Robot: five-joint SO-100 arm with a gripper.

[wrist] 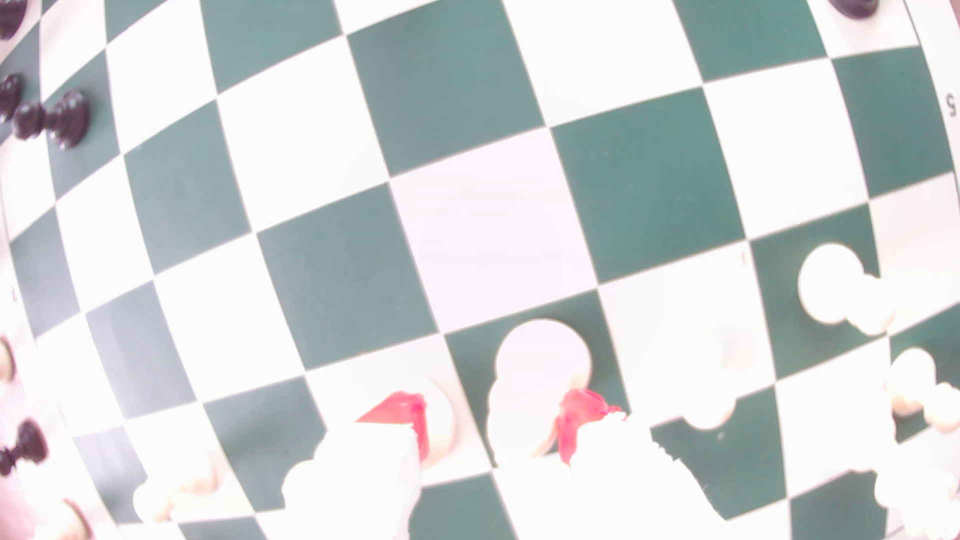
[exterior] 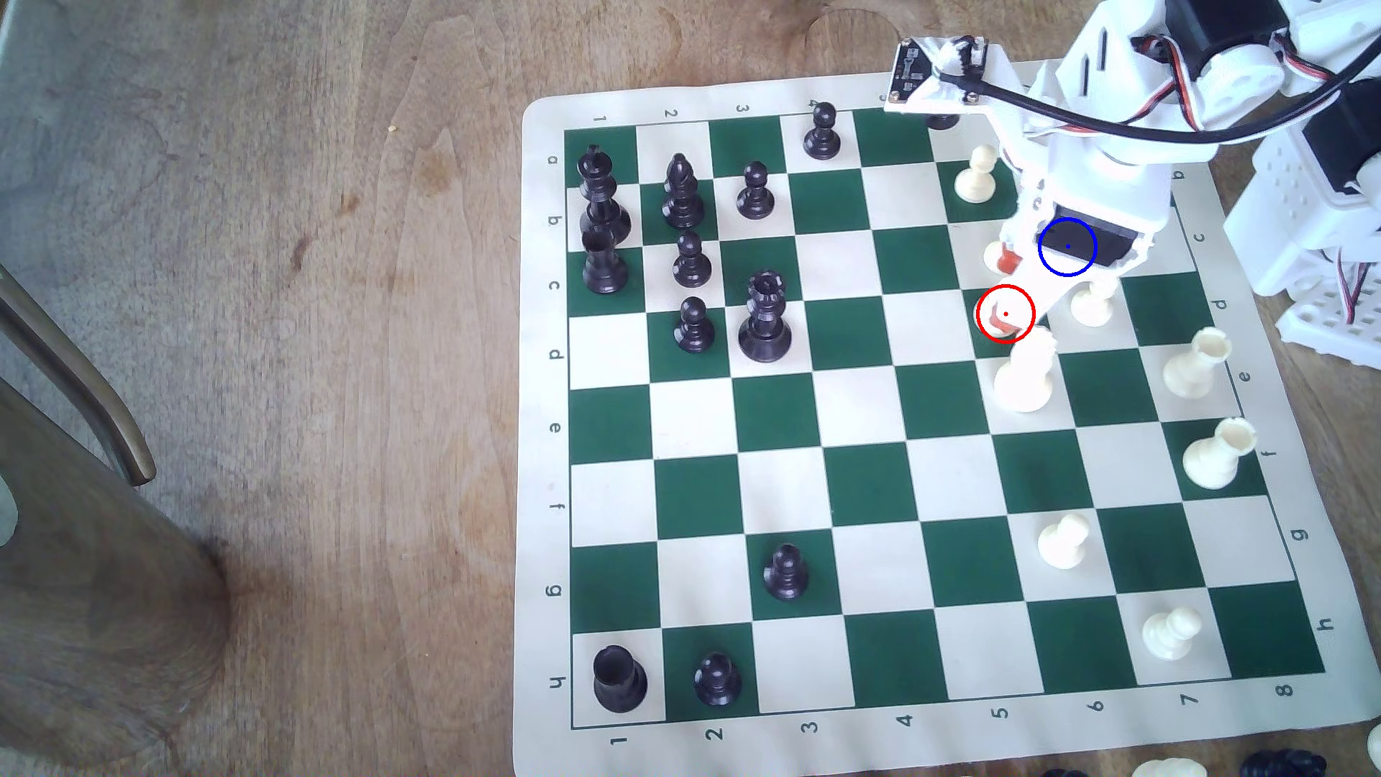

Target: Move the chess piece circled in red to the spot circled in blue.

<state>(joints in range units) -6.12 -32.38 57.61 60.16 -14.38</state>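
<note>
Wood-grain tabletop carried a roll-up chessboard [exterior: 882,418], and the arm's work sat at the board's side toward the exterior view's right.

The red-tipped fingers [wrist: 400,415] were spread, not yet pinching. In the wrist view the chess piece [wrist: 540,363] stood upright on a dark green square between them. It was close against one tip, and a wider gap lay on the side of the other. The gripper [exterior: 1003,291] hung just up-frame of the tall crowned cream piece [exterior: 1025,373] in the exterior view, and the red ring lay over its lower fingertip.

The step in hand looked like the closing pinch. It would likely go best if the gripper shifted to centre the pawn before the fingers shut, since an uneven close could push it over. A grip low on the stem, then a straight lift clear of the neighbours' heads, seemed wise.

The blue ring [exterior: 1067,246] marked the spot, up-frame and toward the exterior view's right of the crowned piece. The arm covered the square beneath it, so whether it was free could not be told.

Room was tight. A cream pawn [exterior: 1091,302] stood near the crowned piece on the side toward the ring, close under the arm, and another cream pawn [exterior: 975,175] stood farther up-frame. The crowned piece itself was just beside the lower finger and could be clipped by a sideways move. Open squares lay toward the exterior view's left of it. The board's border and the arm's white base [exterior: 1315,246] hemmed the other side.
</note>
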